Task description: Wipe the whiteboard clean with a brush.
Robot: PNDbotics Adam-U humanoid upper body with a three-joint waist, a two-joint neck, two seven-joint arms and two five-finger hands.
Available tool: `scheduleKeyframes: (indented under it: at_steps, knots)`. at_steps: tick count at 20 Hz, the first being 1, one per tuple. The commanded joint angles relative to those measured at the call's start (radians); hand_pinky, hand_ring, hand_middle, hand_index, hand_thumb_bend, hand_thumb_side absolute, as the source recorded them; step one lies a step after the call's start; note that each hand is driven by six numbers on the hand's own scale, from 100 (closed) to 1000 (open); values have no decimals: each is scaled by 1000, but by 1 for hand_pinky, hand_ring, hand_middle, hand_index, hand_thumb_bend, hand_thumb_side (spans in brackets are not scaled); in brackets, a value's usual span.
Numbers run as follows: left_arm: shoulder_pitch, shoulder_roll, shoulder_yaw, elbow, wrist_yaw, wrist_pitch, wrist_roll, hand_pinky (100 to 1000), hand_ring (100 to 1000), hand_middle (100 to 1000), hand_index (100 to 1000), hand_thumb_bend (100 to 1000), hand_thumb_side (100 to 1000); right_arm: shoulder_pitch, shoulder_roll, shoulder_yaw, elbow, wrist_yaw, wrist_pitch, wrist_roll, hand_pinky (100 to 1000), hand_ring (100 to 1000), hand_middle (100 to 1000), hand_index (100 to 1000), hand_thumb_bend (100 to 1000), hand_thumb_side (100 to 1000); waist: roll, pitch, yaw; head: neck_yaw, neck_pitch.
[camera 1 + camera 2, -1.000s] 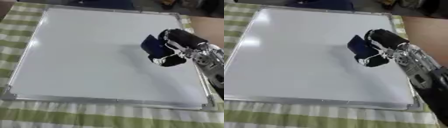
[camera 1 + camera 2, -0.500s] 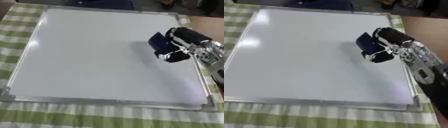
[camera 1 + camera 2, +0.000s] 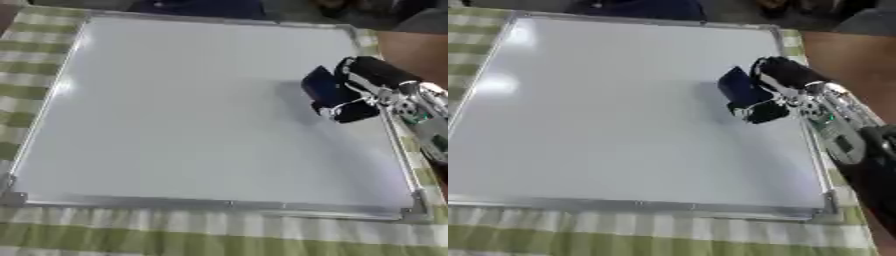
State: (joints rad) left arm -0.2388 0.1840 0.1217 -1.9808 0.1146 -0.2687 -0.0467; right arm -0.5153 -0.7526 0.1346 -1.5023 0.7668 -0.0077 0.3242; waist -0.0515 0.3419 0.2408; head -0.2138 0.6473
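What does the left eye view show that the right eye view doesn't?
Left eye only: more of the green checked cloth along the board's left side, and the frame's near-left corner.
Right eye only: more of the right forearm toward the lower right, and more brown tabletop at right.
Both: the whiteboard with no marks visible, and the right hand curled round the dark brush near the board's right edge.

The brush (image 3: 325, 92) is a dark blur half covered by the right hand (image 3: 372, 85); the arm runs off at 4 o'clock.
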Motion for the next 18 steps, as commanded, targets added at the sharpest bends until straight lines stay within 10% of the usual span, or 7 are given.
scheduleKeyframes:
  at_steps: [1,18]
  knots:
    - [-10,9,3,-19,-2,-1,-1,470,494,493,431,100,1000,-19,-41,-19,19,11,0,-11,594,731,380,100,266,454,3,-14,2,-5,-14]
    - [-18,6,-1,-19,-2,-6,-9,469,492,492,428,100,1000,-96,-41,-34,162,-17,9,-23,577,715,336,100,274,456,4,9,27,-27,-37]
